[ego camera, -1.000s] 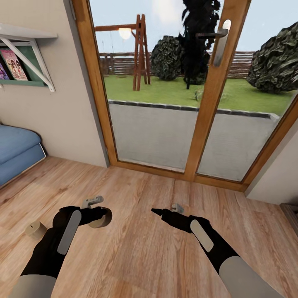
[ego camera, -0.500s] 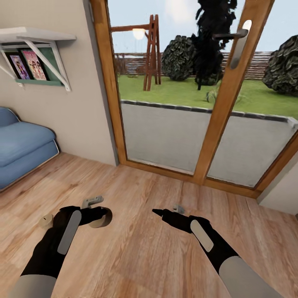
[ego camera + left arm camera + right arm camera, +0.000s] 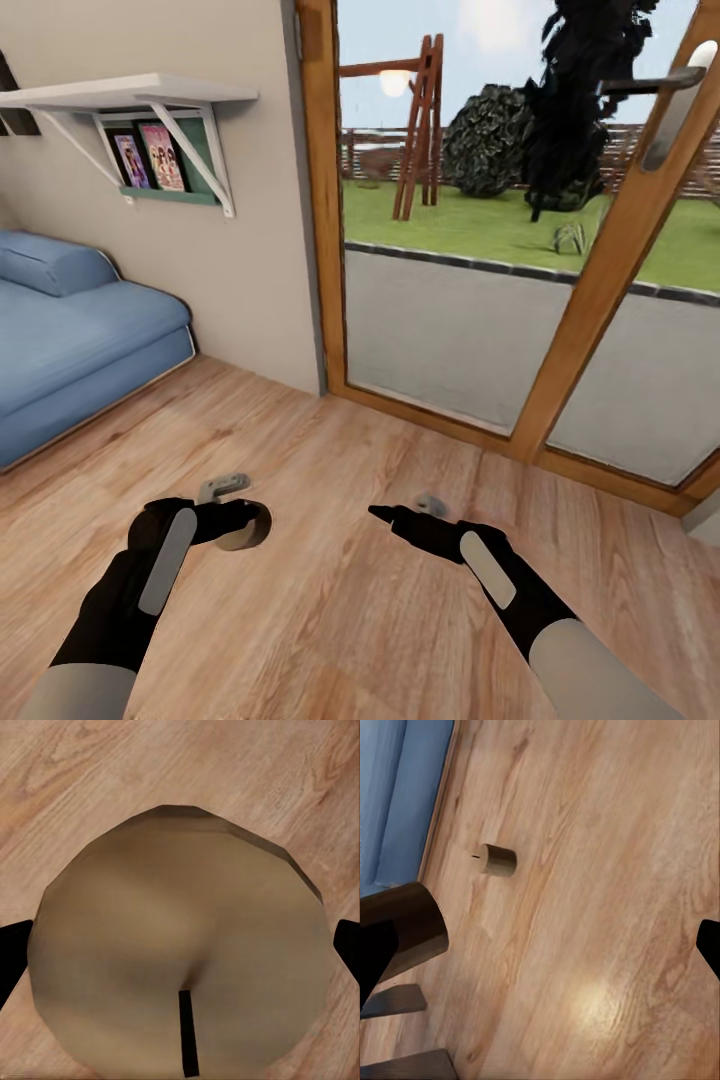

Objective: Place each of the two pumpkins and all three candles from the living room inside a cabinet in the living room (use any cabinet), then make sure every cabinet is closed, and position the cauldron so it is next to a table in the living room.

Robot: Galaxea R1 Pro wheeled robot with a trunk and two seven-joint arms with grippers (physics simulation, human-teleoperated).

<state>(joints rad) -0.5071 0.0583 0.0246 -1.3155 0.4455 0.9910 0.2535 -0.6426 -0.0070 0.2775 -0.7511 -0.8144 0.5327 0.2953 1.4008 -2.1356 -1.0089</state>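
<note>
Over wood-plank floor (image 3: 330, 600), both arms hanging low and fwd in head view. Left black gripper (image 3: 243, 523) clamping a stubby tan cylindrical candle (image 3: 245, 527), pads on either side of it; left wrist cam looking straight at candle's flat top (image 3: 180, 945) w/ short dark wick line, black fingertips (image 3: 13, 960) pressing at both edges, floor behind it. Right black gripper (image 3: 400, 512) pointing fwd-left over bare floor, gripping nothing; head view showing one dark pointed finger plus a grey part beside it, gap btwn fingers not readable there. Right wrist cam showing black fingertip (image 3: 709, 943) at one edge and another at the opposite edge, well apart w/ nothing btwn, so jaws standing wide.

Second short tan candle (image 3: 497, 859) lying on its side on floor in right wrist cam, wick end facing toward the nearby blue sofa base (image 3: 405, 795); near it but not touching. Same cam catching held candle (image 3: 405, 926) as a dark brown cylinder close to lens, w/ grey gripper parts beside it.

Facing wall: wood-framed glass door (image 3: 590, 300) w/ metal lever handle (image 3: 665, 100), lawn, swing frame and shrubs outside. Blue sofa (image 3: 70, 330) sitting at left against beige wall, white bracket shelf (image 3: 130, 95) above it w/ green rack of mags under.
</note>
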